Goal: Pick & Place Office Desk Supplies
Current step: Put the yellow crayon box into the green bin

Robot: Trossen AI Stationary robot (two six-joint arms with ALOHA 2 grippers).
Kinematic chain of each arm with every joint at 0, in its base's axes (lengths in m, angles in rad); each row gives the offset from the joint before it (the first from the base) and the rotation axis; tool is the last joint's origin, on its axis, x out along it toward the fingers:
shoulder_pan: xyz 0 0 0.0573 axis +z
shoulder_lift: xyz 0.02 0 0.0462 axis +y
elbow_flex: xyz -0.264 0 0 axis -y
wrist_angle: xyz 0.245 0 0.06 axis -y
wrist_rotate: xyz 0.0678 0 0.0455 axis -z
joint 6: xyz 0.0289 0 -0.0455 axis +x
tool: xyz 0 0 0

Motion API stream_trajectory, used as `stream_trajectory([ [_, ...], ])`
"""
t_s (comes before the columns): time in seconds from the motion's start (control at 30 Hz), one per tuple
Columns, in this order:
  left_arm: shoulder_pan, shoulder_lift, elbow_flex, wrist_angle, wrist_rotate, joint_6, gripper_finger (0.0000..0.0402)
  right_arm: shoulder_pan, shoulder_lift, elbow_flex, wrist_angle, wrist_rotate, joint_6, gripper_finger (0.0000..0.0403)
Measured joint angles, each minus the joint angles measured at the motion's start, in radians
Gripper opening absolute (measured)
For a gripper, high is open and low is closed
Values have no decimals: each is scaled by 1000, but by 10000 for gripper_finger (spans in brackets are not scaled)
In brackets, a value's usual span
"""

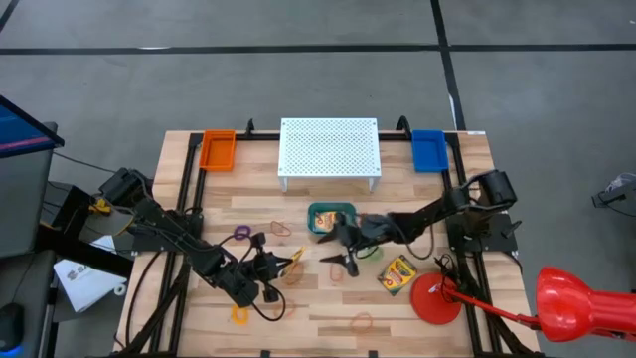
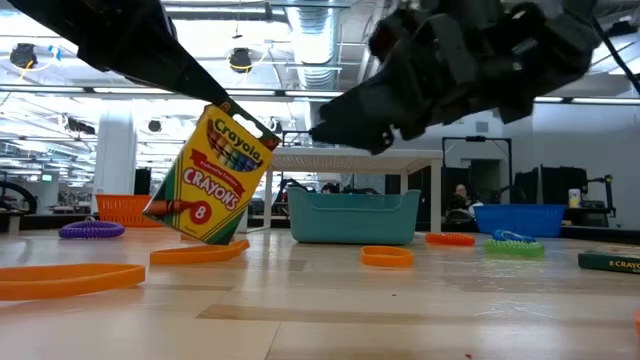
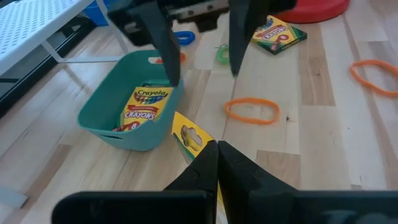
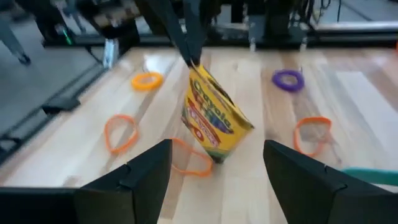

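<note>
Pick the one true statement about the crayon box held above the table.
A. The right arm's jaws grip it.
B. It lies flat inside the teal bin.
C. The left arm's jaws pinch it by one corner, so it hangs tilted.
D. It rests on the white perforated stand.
C: the left gripper is shut on a corner of the crayon box, which hangs tilted, while the right gripper stands open facing it.

Yellow-green crayon box (image 4: 214, 118), teal bin (image 3: 118, 115), orange band (image 3: 252, 109).

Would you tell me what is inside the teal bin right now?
The teal bin holds one crayon box, leaning against its inner wall. Next to it something dark shows but cannot be identified, and the right pincer above covers part of the bin's rim.
</note>
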Motion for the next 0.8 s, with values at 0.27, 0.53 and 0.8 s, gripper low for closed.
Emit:
stream_trajectory([
  [0.27,-30,0,0,11,1,-3,0,-12,67,130,-125,0,-47,249],
  [0.53,-43,0,0,12,-2,0,0,-52,66,163,-147,-41,-50,249],
  [0.8,-43,0,0,8,-5,4,0,-55,66,200,-211,-114,-68,249],
])
